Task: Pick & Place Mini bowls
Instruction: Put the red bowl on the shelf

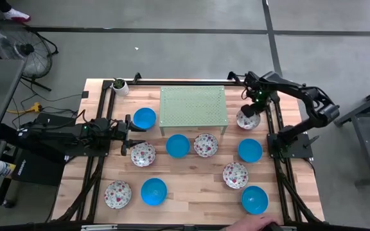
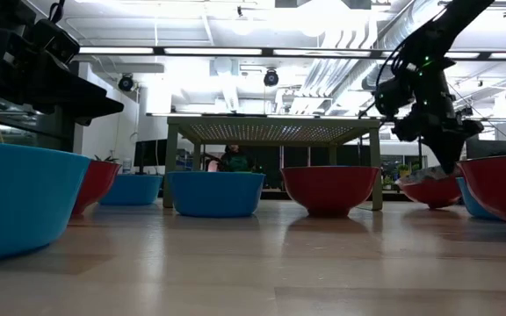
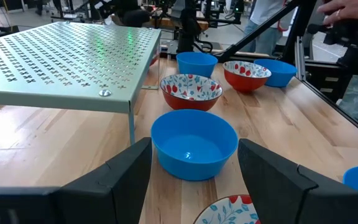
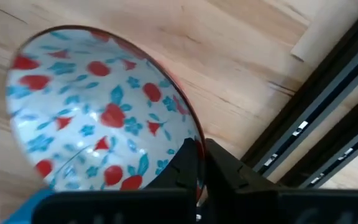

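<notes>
Pinching the rim of a white, red-flowered round ceramic mini bowl (image 4: 98, 118), the right gripper (image 4: 199, 163) has its jaws pressed together on it, just right of the pale green perforated metal stand (image 1: 193, 106). Jaws spread, the left gripper (image 3: 191, 180) hovers low before a plain blue bowl (image 3: 194, 143).

Wooden table (image 1: 191, 192) carries ten mini bowls (image 1: 178, 145) — blue and floral — a green perforated rack (image 1: 193, 106) upper centre, plant pot (image 1: 120, 86) upper left.
</notes>
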Robot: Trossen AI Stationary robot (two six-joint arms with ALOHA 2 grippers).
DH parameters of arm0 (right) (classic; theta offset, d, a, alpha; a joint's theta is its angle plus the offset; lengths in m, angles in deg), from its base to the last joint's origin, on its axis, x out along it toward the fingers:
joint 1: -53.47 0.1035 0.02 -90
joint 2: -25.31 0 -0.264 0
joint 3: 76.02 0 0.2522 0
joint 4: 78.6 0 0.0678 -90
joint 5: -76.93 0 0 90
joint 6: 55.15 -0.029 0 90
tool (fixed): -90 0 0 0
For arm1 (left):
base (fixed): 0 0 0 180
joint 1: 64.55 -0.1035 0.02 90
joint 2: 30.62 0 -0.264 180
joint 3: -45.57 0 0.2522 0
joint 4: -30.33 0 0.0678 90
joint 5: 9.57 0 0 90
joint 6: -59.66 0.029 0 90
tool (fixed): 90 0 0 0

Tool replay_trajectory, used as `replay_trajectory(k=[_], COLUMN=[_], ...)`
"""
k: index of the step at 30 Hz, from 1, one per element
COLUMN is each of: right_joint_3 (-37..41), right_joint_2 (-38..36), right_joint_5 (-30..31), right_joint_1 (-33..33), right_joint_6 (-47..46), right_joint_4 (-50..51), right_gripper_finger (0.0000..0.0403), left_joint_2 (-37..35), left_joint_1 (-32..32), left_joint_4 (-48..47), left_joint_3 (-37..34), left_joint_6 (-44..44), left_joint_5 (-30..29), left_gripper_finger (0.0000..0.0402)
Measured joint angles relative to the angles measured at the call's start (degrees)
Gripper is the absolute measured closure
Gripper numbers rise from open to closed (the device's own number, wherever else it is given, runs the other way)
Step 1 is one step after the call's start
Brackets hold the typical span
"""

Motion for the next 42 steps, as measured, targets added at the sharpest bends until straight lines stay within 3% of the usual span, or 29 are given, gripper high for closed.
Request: replay_trajectory(k=[20, 34, 42], right_joint_3=[-1.0, -1.1, -9.1], right_joint_2=[-13.5, -22.6, -21.7], right_joint_5=[-5.4, -14.6, -15.9], right_joint_1=[-0.1, 1.4, 3.5], right_joint_6=[-3.9, -10.5, -13.8], right_joint_4=[6.3, 4.0, 4.2], right_gripper_finger=[0.0402, 0.0402, 0.0402], left_joint_2=[0.0, 0.0, 0.0], left_joint_1=[0.0, 0.0, 0.0], left_joint_4=[0.0, 0.0, 0.0], left_joint_3=[0.0, 0.0, 0.0], left_joint_6=[0.0, 0.0, 0.0], left_joint_5=[0.0, 0.0, 0.0], left_gripper_finger=[0.0168, 0.0168, 0.0168])
